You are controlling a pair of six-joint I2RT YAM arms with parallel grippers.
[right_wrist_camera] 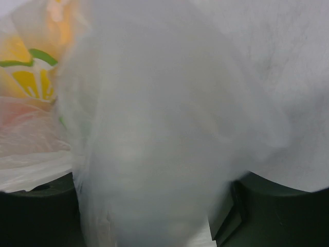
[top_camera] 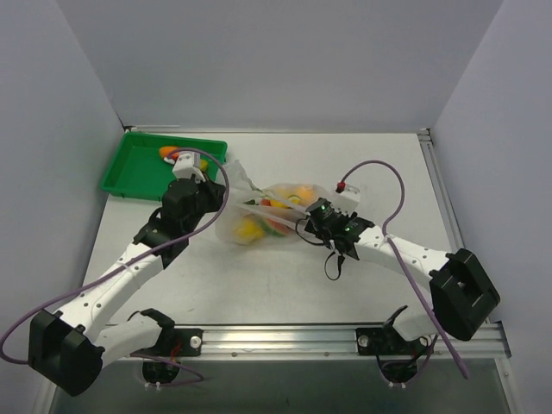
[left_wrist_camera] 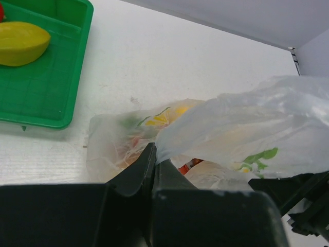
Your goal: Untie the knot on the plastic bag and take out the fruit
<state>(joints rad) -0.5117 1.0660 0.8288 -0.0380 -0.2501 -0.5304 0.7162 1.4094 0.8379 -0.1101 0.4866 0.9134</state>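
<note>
Well, the fruit [top_camera: 297, 191] sits inside the bag [left_wrist_camera: 247, 118], none out yet: left gripper [left_wrist_camera: 154, 154] pinched on its film, right gripper [right_wrist_camera: 154, 206] jaws apart around a fold, bite unclear.

Your bag [top_camera: 259, 216] lies mid-tabletop [top_camera: 285, 280] with fruit [top_camera: 289, 197] inside, left hand [left_wrist_camera: 154, 162] at its left, right hand [top_camera: 304, 226] at its right. The tray [top_camera: 129, 172] sits far-left behind, a mango [left_wrist_camera: 20, 43] in it.

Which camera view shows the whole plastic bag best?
The top external view: the plastic bag lies whole on the table, fruit showing through. The left wrist view shows only part, a fold pinched in the shut left gripper. In the right wrist view it is a blur filling most of the frame.
</note>
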